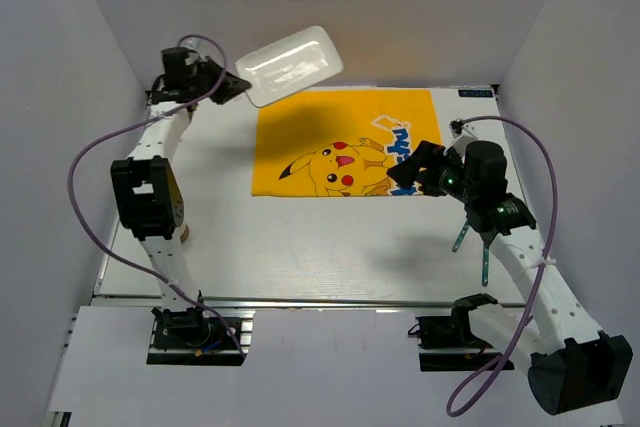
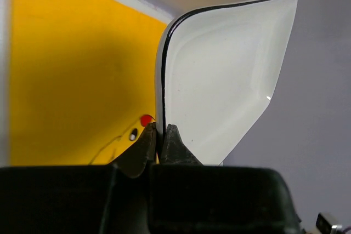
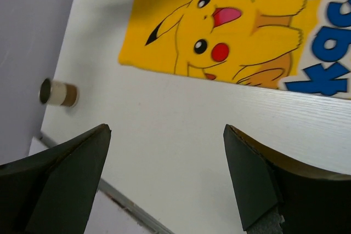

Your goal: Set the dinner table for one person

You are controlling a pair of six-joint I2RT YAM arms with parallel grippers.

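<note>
My left gripper (image 1: 226, 87) is shut on the rim of a white rectangular plate (image 1: 291, 62) and holds it tilted in the air over the far left of the white dinner table (image 1: 300, 247). In the left wrist view the fingertips (image 2: 171, 135) pinch the plate's edge (image 2: 219, 75). My right gripper (image 1: 404, 173) is open and empty, hovering over the right part of the yellow cartoon-print cloth (image 1: 345, 142). In the right wrist view the gripper (image 3: 167, 130) is spread wide over bare tabletop (image 3: 181, 113).
Two thin teal-handled utensils (image 1: 460, 237) lie on the table under the right arm. A small brown-and-white cylinder (image 3: 58, 92) lies near the left wall. A metal rail (image 1: 300, 299) runs along the front edge. Grey panels wall in the table.
</note>
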